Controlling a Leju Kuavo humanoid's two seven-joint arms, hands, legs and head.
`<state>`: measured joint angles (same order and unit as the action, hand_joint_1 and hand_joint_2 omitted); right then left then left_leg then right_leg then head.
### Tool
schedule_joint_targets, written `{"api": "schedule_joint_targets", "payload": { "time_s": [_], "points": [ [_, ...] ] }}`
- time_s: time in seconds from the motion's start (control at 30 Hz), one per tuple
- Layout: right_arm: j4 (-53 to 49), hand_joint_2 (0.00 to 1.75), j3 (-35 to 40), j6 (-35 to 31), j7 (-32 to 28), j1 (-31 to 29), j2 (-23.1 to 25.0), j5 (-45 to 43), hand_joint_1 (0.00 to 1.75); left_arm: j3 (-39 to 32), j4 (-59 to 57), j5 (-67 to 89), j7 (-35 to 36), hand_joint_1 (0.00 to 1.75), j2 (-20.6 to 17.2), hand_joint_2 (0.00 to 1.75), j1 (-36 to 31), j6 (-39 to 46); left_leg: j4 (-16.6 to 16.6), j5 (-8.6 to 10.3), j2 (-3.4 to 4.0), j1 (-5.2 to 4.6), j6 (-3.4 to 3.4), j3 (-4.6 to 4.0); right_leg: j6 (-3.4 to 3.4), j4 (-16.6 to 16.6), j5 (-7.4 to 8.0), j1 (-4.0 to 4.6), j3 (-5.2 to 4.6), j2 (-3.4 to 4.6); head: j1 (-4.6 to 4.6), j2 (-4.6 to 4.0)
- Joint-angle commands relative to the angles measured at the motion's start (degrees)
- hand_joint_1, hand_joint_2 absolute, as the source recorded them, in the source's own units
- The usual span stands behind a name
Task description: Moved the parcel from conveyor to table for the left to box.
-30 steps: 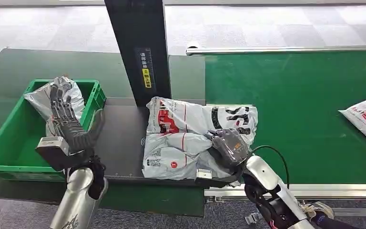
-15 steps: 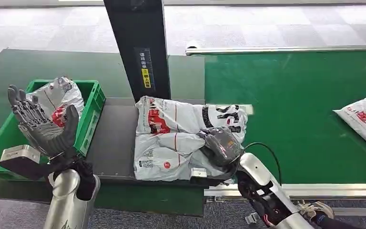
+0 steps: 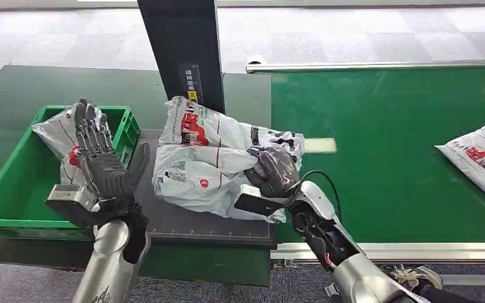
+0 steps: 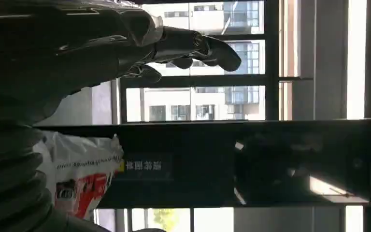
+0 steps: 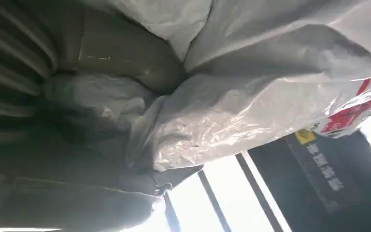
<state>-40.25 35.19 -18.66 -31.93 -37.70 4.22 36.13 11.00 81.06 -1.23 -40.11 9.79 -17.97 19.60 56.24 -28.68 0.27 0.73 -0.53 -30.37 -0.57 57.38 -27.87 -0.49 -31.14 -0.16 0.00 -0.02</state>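
Observation:
A crumpled white parcel (image 3: 208,148) with red and black print lies tilted over the dark table plate (image 3: 215,224), its far end raised against the black post (image 3: 183,57). My right hand (image 3: 276,170) grips the parcel's near right side; up close the white plastic (image 5: 251,106) bunches against that hand (image 5: 111,72). My left hand (image 3: 101,161) stands upright and open, fingers spread, between the parcel and the green box (image 3: 12,189). Seen from the wrist, the left hand (image 4: 140,43) holds nothing and a corner of the parcel (image 4: 84,166) shows beside the post.
Another white parcel (image 3: 57,129) lies in the green box. A further parcel (image 3: 480,154) rests at the right on the green conveyor (image 3: 385,126). The black post rises behind the plate. A metal rail (image 3: 391,252) edges the conveyor's near side.
My right hand has dragged the parcel leftward off the conveyor edge onto the plate and tipped it up. My left hand swung out over the box, then back beside the parcel.

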Motion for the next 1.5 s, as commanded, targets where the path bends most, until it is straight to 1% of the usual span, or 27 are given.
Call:
{"api": "schedule_joint_targets", "payload": {
  "time_s": [0.03,0.07,0.17,0.3,0.33,0.4,0.5,0.77,0.9,0.93,0.97,1.0,1.03,1.07,1.13,1.2,1.23,1.27,1.3,1.33,1.37,1.4,1.43,1.5],
  "points": [
    [19.78,1.75,-2.89,-1.69,1.36,-8.86,6.59,1.71,1.75,4.9,-10.75,-2.94,2.69,0.0,-0.06,1.75,-5.06,-5.38,-0.04,0.08,-0.05,-0.05,0.04,-0.06,0.01,-0.01,0.05,-0.04,-0.07,-0.03,0.0,0.0],
    [20.38,1.75,-4.95,-2.92,0.5,-8.74,7.31,0.3,1.75,5.13,-11.53,-3.31,2.95,0.0,0.13,1.75,-5.59,-6.22,0.01,0.03,-0.04,-0.03,0.02,-0.04,0.0,0.02,0.01,-0.03,-0.04,-0.02,0.02,0.0],
    [21.51,1.75,-4.31,-3.68,2.11,-9.08,8.06,1.57,1.75,5.52,-12.17,-3.82,3.43,0.0,0.75,1.75,-6.14,-6.75,0.02,0.04,-0.05,-0.03,0.02,-0.08,0.01,0.04,0.01,-0.02,-0.07,-0.04,0.02,0.0],
    [23.6,1.75,1.31,-2.26,6.2,-10.5,8.52,8.45,1.75,5.83,-12.43,-2.46,2.29,0.0,0.95,1.75,-6.72,-5.66,0.0,0.11,-0.04,-0.04,0.03,-0.16,0.02,0.02,0.1,-0.03,-0.16,0.0,0.0,0.0],
    [23.89,1.75,4.26,-2.84,7.38,-10.79,8.5,11.96,1.75,5.77,-12.77,-2.46,2.29,0.0,1.03,1.75,-7.09,-5.75,0.02,0.09,-0.02,-0.04,0.02,-0.16,0.03,0.06,0.08,-0.03,-0.18,0.0,0.02,0.0],
    [23.83,1.75,5.27,-2.66,7.95,-10.57,8.85,13.25,1.75,5.67,-13.18,-2.46,2.3,0.0,1.08,1.75,-7.54,-5.86,0.03,0.04,-0.05,-0.03,0.01,-0.11,0.01,0.05,0.03,-0.02,-0.11,-0.03,0.02,0.0],
    [23.58,1.75,10.93,-3.06,8.69,-10.08,9.16,20.1,1.75,5.52,-13.35,-2.52,2.05,0.0,1.18,1.75,-7.87,-6.3,0.02,0.02,-0.02,-0.02,0.01,-0.07,0.01,0.04,0.02,-0.01,-0.09,0.01,0.02,0.02],
    [23.47,1.75,11.05,-3.09,9.03,-9.89,9.28,20.33,1.75,5.52,-13.32,-2.51,2.03,0.0,1.16,1.75,-7.84,-6.34,0.01,0.09,-0.1,-0.03,0.04,-0.15,0.01,0.02,0.06,-0.02,-0.13,-0.06,0.0,0.0],
    [22.55,1.75,13.46,-4.2,7.06,-9.28,9.64,23.07,1.75,5.28,-13.44,-2.53,2.02,0.0,1.08,1.75,-8.3,-6.65,0.01,0.08,-0.06,-0.02,0.02,-0.14,0.02,0.04,0.06,-0.02,-0.14,-0.03,0.02,0.0],
    [21.91,1.75,13.93,-5.64,6.58,-8.9,9.88,23.75,1.55,4.85,-13.63,-2.57,2.02,0.0,1.24,1.75,-8.72,-6.79,0.03,0.05,-0.05,-0.01,0.01,-0.12,0.02,0.04,0.03,0.0,-0.11,-0.03,0.02,0.02],
    [21.48,1.75,13.76,-6.37,6.29,-8.68,9.97,23.58,1.29,4.74,-13.63,-2.58,2.02,0.0,1.27,1.75,-8.88,-6.8,0.0,0.09,-0.07,-0.02,0.02,-0.16,0.03,0.03,0.07,-0.01,-0.15,-0.04,0.02,0.02],
    [20.8,1.75,12.96,-7.78,5.1,-8.26,10.21,22.67,0.09,4.41,-13.58,-2.61,2.07,0.0,1.36,1.75,-9.08,-6.82,0.02,0.05,-0.02,0.0,0.01,-0.12,0.03,0.04,0.05,0.0,-0.12,0.0,0.02,0.02],
    [20.08,1.75,11.97,-9.34,4.56,-7.97,10.26,21.68,0.0,4.22,-13.46,-2.6,2.16,0.0,1.43,1.75,-9.15,-6.78,0.01,0.09,-0.03,0.0,0.01,-0.18,0.04,0.03,0.08,0.01,-0.19,0.0,0.02,0.0],
    [19.49,1.75,10.35,-9.39,2.95,-7.66,10.23,19.57,0.0,4.18,-13.34,-2.55,2.24,0.0,1.46,1.75,-9.09,-6.77,0.0,0.07,-0.06,-0.01,0.01,-0.14,0.04,0.03,0.05,0.0,-0.15,-0.03,0.02,0.0],
    [19.1,1.75,7.79,-10.55,1.89,-7.68,9.85,16.81,0.0,4.26,-13.09,-2.24,2.5,0.0,1.4,1.75,-8.73,-6.79,-0.04,0.1,-0.09,-0.01,0.02,-0.14,0.04,-0.02,0.08,0.01,-0.14,-0.05,0.02,0.0],
    [18.83,1.75,6.19,-9.91,0.77,-7.7,9.24,14.85,0.0,4.24,-12.83,-2.14,2.51,0.0,1.26,1.75,-8.25,-6.89,0.02,0.04,-0.05,-0.01,0.02,-0.1,0.01,0.02,0.03,0.0,-0.1,-0.02,0.02,0.02],
    [18.35,1.75,3.34,-8.66,-0.65,-7.18,9.14,11.36,0.0,4.15,-12.59,-2.03,2.47,0.0,1.13,1.75,-7.8,-6.92,-0.02,0.08,-0.07,-0.02,0.05,-0.12,0.01,-0.02,0.07,-0.01,-0.12,-0.04,0.0,0.0],
    [18.0,1.75,2.13,-8.33,-1.83,-6.91,8.84,9.79,0.0,4.12,-12.45,-1.98,2.46,0.0,0.99,1.75,-7.52,-6.96,0.01,0.05,-0.08,-0.03,0.04,-0.1,0.0,0.02,0.03,-0.02,-0.08,-0.05,0.02,0.0],
    [16.85,1.75,-0.16,-9.09,-3.8,-6.05,8.76,7.0,0.0,4.05,-12.31,-1.96,2.46,0.0,0.87,1.75,-7.21,-6.99,-0.03,0.09,-0.07,-0.02,0.05,-0.11,0.0,-0.04,0.08,-0.01,-0.09,-0.04,0.02,0.0],
    [16.45,1.75,-2.2,-6.56,-5.54,-5.45,8.73,3.78,0.0,3.97,-12.09,-2.0,2.44,0.0,0.76,1.75,-6.92,-7.2,-0.03,0.08,-0.08,-0.02,0.04,-0.09,0.0,-0.02,0.06,-0.01,-0.07,-0.05,0.02,0.0],
    [15.97,1.75,-2.89,-6.28,-6.27,-5.15,8.57,2.75,0.0,3.93,-12.0,-1.98,2.44,0.0,0.72,1.75,-6.81,-7.24,-0.02,0.06,-0.07,-0.02,0.02,-0.07,0.0,-0.01,0.04,-0.01,-0.05,-0.05,0.02,0.0],
    [14.89,1.75,-4.55,-4.35,-7.89,-4.43,8.27,-0.24,0.0,3.77,-11.68,-1.76,2.47,0.0,0.65,1.75,-6.57,-7.27,-0.06,0.1,-0.08,-0.04,0.04,-0.09,0.01,-0.03,0.08,-0.03,-0.07,-0.05,0.0,0.0],
    [13.49,1.75,-5.52,-2.64,-8.07,-3.68,7.94,-2.34,0.0,3.66,-11.43,-1.56,2.55,0.0,0.56,1.75,-6.38,-7.22,-0.05,0.1,-0.1,-0.03,0.03,-0.1,0.01,-0.04,0.07,-0.02,-0.06,-0.07,0.02,0.0],
    [11.36,1.75,-5.93,-1.23,-8.07,-2.73,7.09,-4.27,0.0,3.5,-11.14,-1.34,2.65,0.0,0.4,1.75,-6.17,-7.19,-0.07,0.11,-0.1,-0.02,0.02,-0.1,0.02,-0.07,0.09,-0.01,-0.07,-0.06,0.02,0.0]
  ]
}}
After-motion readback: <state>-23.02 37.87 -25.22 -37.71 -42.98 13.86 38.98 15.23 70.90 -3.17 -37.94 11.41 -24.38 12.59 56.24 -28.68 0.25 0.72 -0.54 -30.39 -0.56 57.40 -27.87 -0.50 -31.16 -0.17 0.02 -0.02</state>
